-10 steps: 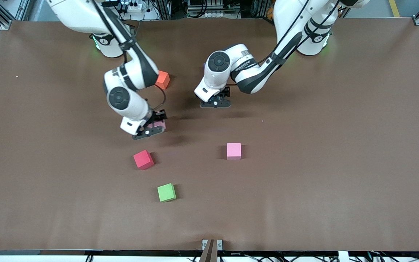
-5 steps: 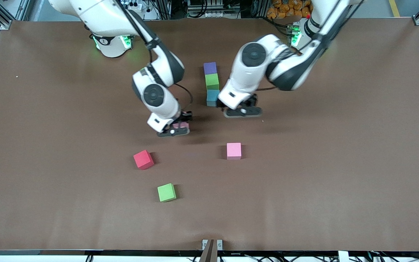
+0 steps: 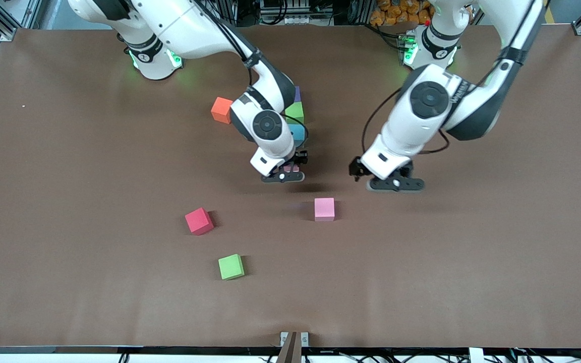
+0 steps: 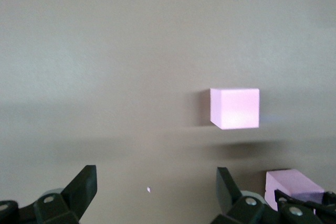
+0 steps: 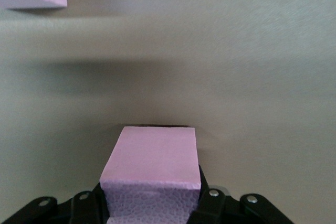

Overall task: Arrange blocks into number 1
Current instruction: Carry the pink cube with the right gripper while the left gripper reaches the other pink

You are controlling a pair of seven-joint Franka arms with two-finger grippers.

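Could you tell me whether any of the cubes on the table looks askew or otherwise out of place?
Yes, mildly: the loose red matte cube and the loose green matte cube nearer the front camera each sit turned at a slight angle, unlike the square-set pink matte cube. Nothing looks damaged or spilled.

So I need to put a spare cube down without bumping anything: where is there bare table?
Bare brown table runs from the loose pink cube toward the left arm's end. Crowded: around the column with the sky blue cube, where the right gripper holds a pink cube, and the left gripper hangs open.
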